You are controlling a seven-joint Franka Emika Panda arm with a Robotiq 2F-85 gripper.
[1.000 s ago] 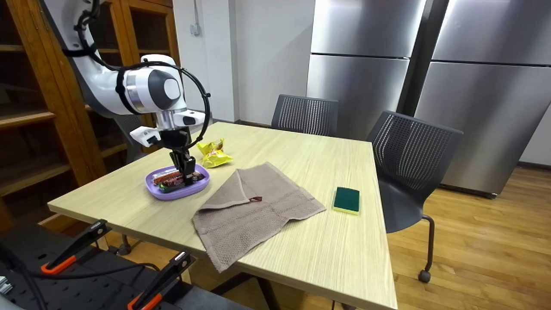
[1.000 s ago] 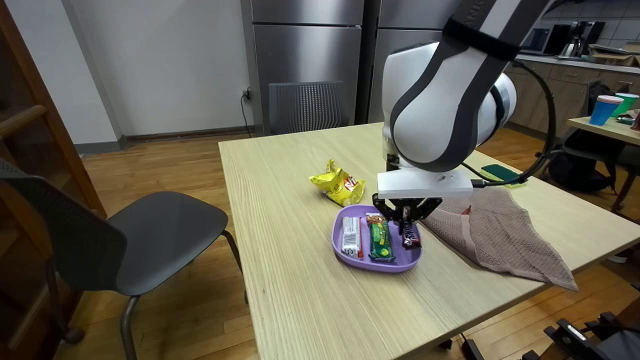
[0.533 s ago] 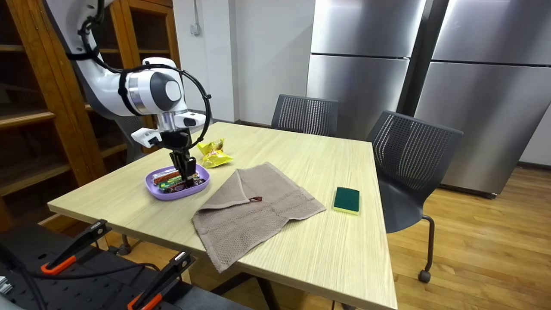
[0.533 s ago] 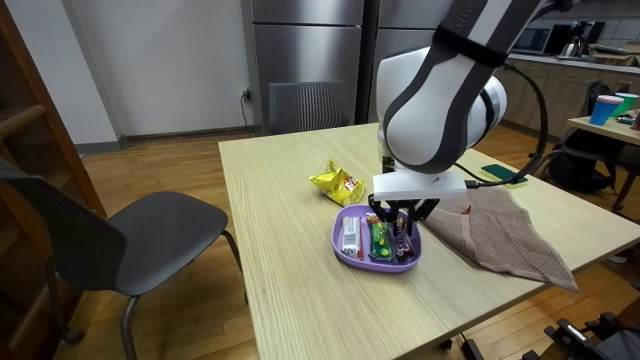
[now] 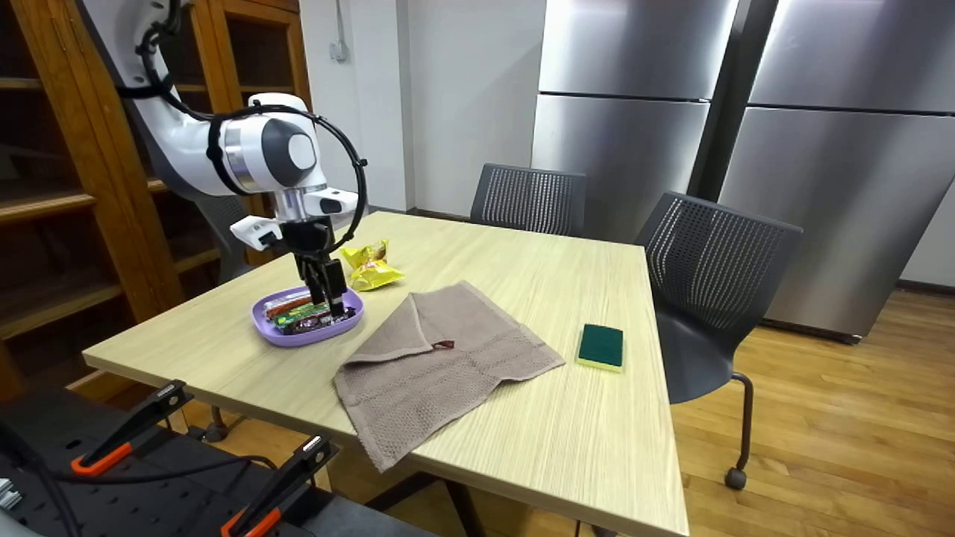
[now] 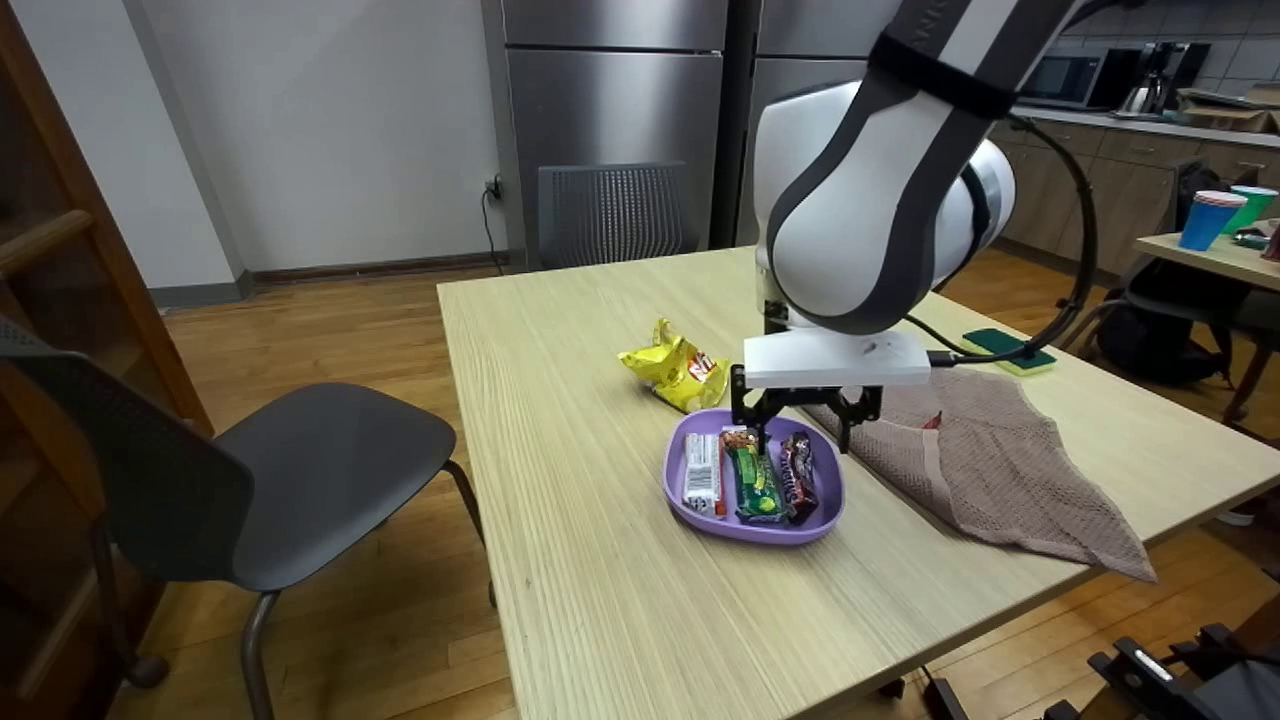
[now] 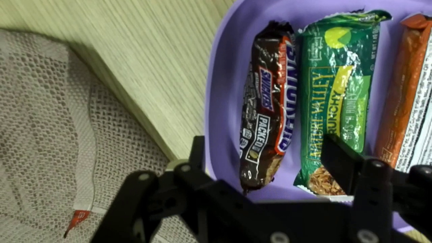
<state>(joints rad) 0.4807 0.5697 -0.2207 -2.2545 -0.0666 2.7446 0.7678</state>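
My gripper stands open over the purple tray, with nothing between its fingers. Below the gap lies a brown Snickers bar, flat in the tray along its side nearest the towel. Beside it is a green Nature Valley packet; one finger hangs over this packet, and whether they touch I cannot tell. The opposite finger is just outside the tray's rim. A third bar, orange and white, lies at the far side of the tray; an exterior view shows its white back with print.
A yellow snack bag sits close behind the tray. A brownish towel lies alongside and hangs over the table edge. Farther off is a green and yellow sponge. Dark chairs stand around the table.
The jaws have spread from nearly closed around the Snickers bar to wide apart. The bar has come down to rest in the tray beside the green packet, and the gripper has risen slightly.
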